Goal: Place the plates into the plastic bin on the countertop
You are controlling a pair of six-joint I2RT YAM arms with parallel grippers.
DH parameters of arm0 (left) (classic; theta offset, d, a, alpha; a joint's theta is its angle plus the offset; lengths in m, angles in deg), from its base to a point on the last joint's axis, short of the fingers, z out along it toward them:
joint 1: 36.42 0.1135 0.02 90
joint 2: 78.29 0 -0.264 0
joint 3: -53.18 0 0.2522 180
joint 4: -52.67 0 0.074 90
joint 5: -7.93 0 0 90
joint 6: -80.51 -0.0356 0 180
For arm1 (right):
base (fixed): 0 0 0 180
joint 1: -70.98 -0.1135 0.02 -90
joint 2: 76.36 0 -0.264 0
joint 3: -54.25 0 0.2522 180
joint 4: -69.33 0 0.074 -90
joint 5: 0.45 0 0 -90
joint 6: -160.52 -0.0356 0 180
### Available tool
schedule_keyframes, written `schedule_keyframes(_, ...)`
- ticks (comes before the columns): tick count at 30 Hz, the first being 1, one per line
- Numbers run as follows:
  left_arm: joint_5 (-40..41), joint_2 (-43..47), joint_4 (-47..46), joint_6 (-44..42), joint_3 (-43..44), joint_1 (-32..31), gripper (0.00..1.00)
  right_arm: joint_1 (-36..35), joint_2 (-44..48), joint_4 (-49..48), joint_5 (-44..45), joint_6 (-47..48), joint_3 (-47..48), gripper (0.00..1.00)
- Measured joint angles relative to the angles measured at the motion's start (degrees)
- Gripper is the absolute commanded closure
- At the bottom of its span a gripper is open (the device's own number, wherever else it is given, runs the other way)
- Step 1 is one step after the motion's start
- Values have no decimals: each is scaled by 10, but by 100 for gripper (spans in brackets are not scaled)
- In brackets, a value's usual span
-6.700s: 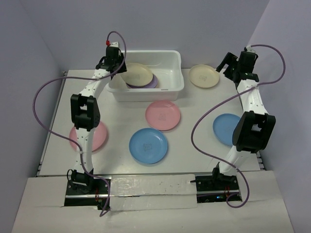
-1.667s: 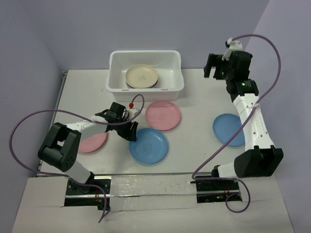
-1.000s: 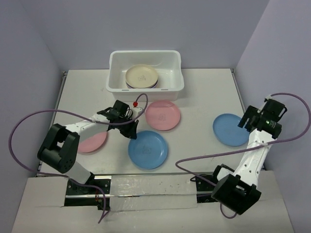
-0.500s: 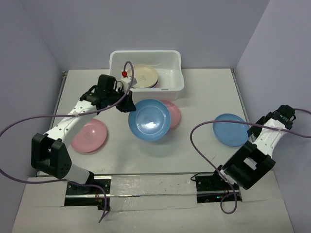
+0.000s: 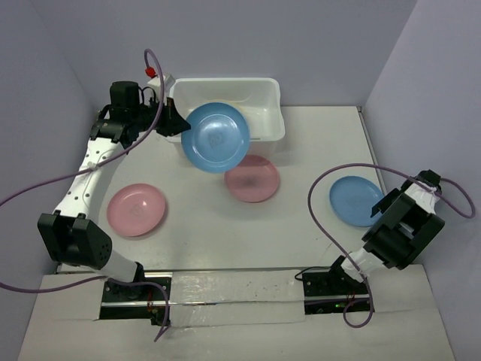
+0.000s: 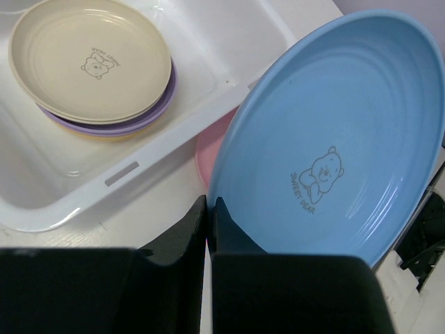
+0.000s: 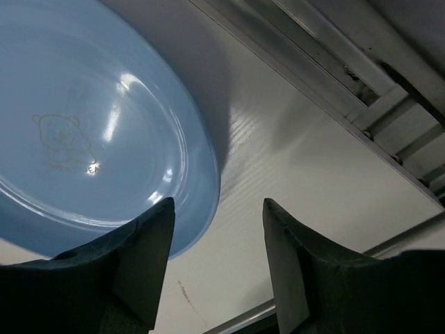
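The left tool (image 5: 171, 121) holds a blue plate (image 5: 216, 137), apparently tilted, partly over the white bin (image 5: 267, 131).

Lilac-grey walls (image 5: 225, 37) enclose the scene at the back, left and right. A pale board (image 5: 60, 323) spans the near edge. A translucent strip (image 5: 233, 297) lies flat along the middle of this board. In the right wrist view, a grey metal rail (image 7: 327, 66) runs diagonally, with slotted framing beyond it.

Countertop (image 5: 316, 131) with bin (image 5: 264, 114), left pink plate (image 5: 136, 209), middle pink plate (image 5: 257, 182), right blue plate (image 5: 352, 200)
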Motion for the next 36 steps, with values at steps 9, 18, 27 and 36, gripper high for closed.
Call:
schedule_keyframes(9,-25,-26,2,26,20,38,100,-17,-95,-12,-27,-4,24,64)
schedule_keyframes(18,-15,-115,-7,70,194,88,100,-28,-143,-1,-98,-2,68,100)
schedule_keyframes(27,135,-337,14,118,460,81,100,-53,-113,-2,-129,37,68,100)
schedule_keyframes(36,264,-411,10,140,400,22,100,-111,-25,2,-154,74,71,100)
